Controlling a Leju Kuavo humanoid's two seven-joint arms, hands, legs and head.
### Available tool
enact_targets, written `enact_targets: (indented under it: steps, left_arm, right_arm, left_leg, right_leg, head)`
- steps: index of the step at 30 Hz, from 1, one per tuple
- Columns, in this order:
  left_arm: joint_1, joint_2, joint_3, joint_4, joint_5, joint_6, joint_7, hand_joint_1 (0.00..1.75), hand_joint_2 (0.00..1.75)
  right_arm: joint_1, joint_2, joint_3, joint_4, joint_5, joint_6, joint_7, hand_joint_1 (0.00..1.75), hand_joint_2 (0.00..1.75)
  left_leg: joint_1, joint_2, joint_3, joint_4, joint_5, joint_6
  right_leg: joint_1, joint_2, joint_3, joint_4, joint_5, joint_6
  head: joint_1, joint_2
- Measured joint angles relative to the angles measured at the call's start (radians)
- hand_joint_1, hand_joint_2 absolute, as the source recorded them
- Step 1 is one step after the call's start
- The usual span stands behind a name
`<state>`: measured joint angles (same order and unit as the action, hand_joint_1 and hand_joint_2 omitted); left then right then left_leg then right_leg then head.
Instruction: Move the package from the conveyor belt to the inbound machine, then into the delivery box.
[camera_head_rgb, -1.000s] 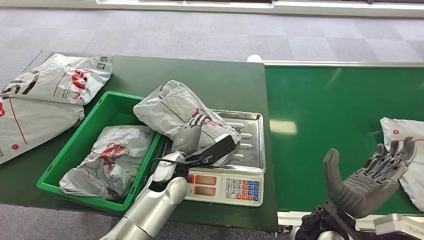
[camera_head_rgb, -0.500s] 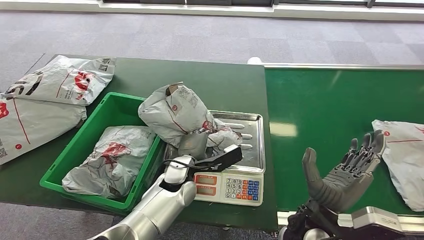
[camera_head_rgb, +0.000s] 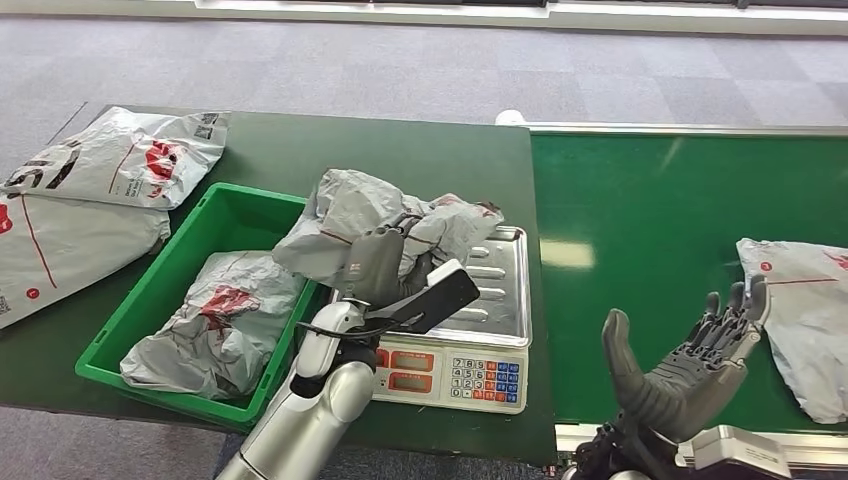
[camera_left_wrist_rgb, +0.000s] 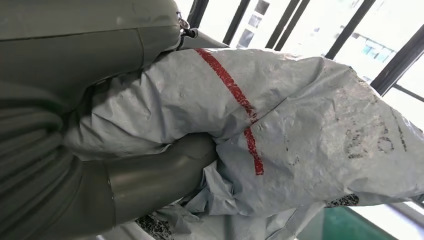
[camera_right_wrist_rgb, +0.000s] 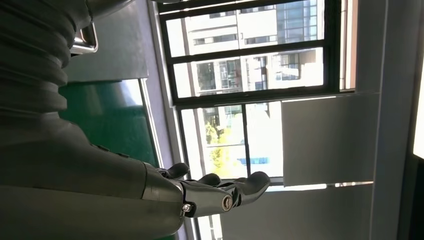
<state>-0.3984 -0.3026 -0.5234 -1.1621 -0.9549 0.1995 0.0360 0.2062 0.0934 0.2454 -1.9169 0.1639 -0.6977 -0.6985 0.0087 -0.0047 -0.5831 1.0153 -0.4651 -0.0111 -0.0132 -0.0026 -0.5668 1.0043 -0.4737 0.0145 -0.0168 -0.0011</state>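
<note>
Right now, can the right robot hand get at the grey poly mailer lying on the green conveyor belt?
Probably yes: the right robot hand is open, holding nothing, just beside the grey poly mailer, with its fingertips at the mailer's edge.

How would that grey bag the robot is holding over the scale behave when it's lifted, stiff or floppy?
Probably floppy: the grey package is creased and sags around the left hand gripping it over the scale. It is likely light for its size, since one hand holds it up. Its glossy plastic skin, seen in the left wrist view, may be somewhat slippery.
</note>
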Motion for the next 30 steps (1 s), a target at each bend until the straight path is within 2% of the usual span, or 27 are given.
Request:
enact_targets:
  steps: [6,12,13,16,17,21,30]
  left_arm:
    - [0.022,0.047,0.024,-0.18,-0.031,0.046,0.02,1.75,1.75]
    - [0.03,0.124,0.156,-0.343,-0.025,0.045,0.04,1.75,1.75]
    - [0.03,0.134,0.179,-0.351,-0.023,0.044,0.042,1.62,1.75]
    - [0.031,0.153,0.23,-0.359,-0.018,0.037,0.044,0.31,1.75]
    - [0.03,0.157,0.24,-0.359,-0.014,0.03,0.045,0.0,1.75]
    - [0.028,0.17,0.265,-0.337,0.007,-0.01,0.061,0.0,1.75]
    - [0.014,0.181,0.284,-0.174,0.029,-0.001,0.044,0.0,1.75]
  right_arm:
    - [0.019,0.006,-0.009,0.0,0.004,0.0,0.0,0.0,1.75]
    - [0.044,0.007,-0.017,0.0,-0.005,0.0,0.003,0.0,1.75]
    - [0.044,0.007,-0.017,0.0,-0.005,0.0,0.006,0.0,1.75]
    - [0.044,0.007,-0.018,0.0,-0.005,0.0,0.015,0.0,1.75]
    - [0.044,0.007,-0.018,0.0,-0.004,0.0,0.018,0.0,1.75]
    - [0.044,0.007,-0.018,0.0,0.006,0.01,0.032,0.0,1.75]
    - [0.046,0.007,-0.018,-0.001,0.026,0.04,0.044,0.0,1.75]
  left_leg:
    - [0.0,0.0,-0.001,0.0,0.0,0.0]
    - [0.001,0.0,0.0,0.0,0.001,-0.001]
    - [0.001,0.0,0.0,0.0,0.001,-0.001]
    - [0.001,0.0,0.0,0.0,0.001,-0.001]
    - [0.001,0.0,0.0,0.0,0.001,-0.001]
    - [0.0,0.0,0.0,0.0,0.001,-0.001]
    - [0.0,0.0,-0.001,0.0,0.001,-0.001]
  right_leg:
    - [0.0,0.0,-0.001,0.0,0.0,0.0]
    - [0.001,0.0,-0.001,0.0,0.0,0.0]
    - [0.001,0.0,-0.001,0.0,0.0,0.0]
    - [0.001,0.0,-0.001,0.0,0.0,-0.001]
    - [0.001,0.0,-0.001,0.0,0.0,-0.001]
    - [0.0,0.0,-0.001,0.0,0.0,0.0]
    - [0.0,0.001,-0.001,0.0,0.0,-0.001]
  head:
    - [0.0,0.0]
    - [0.0,0.0]
    - [0.0,0.0]
    - [0.0,0.0]
    - [0.0,0.0]
    - [0.0,0.0]
    - [0.0,0.0]
